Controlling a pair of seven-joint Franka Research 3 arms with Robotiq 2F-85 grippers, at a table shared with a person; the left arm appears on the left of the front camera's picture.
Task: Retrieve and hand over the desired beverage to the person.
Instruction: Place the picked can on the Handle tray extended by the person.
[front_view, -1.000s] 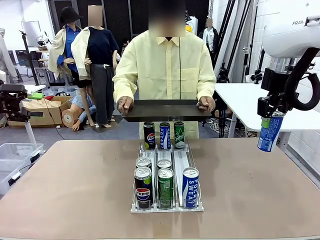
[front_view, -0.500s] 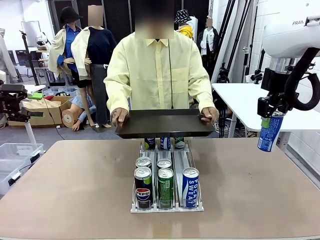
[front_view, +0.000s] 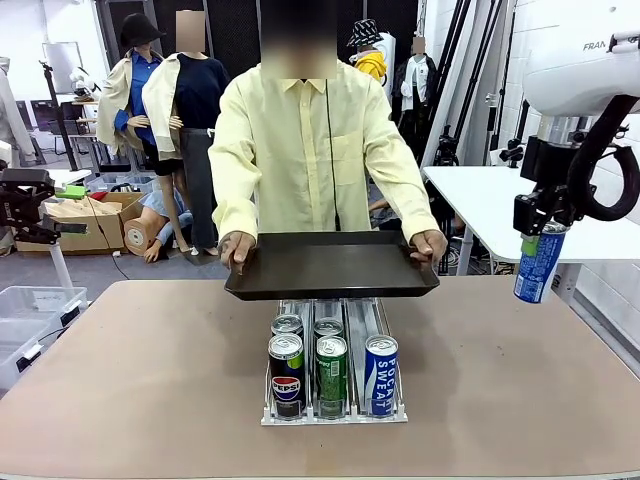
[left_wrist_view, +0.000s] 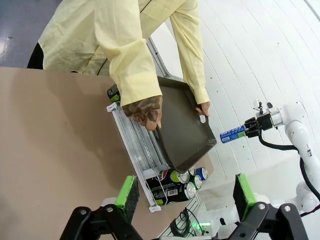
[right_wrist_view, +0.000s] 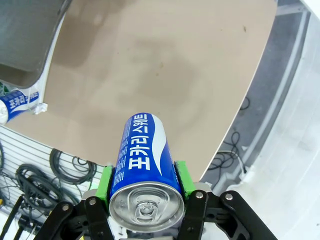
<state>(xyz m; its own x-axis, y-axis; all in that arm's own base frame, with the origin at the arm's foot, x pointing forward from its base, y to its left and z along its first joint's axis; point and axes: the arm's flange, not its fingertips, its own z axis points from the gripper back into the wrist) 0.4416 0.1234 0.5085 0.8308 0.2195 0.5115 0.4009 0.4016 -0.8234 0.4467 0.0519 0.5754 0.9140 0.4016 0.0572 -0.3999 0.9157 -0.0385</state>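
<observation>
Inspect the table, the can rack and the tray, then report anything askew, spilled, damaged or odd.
Nothing stands out. The cans stand upright in the rack, the person holds the tray roughly level above it, and the right gripper grips the blue can beside the table. No spill shows.

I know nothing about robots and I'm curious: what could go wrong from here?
The right claw holds the can high, near the table's edge; if it slips, it drops far. The person holds the tray in the air by its ends, so a can set off-centre might tip it or topple onto the rack.
</observation>
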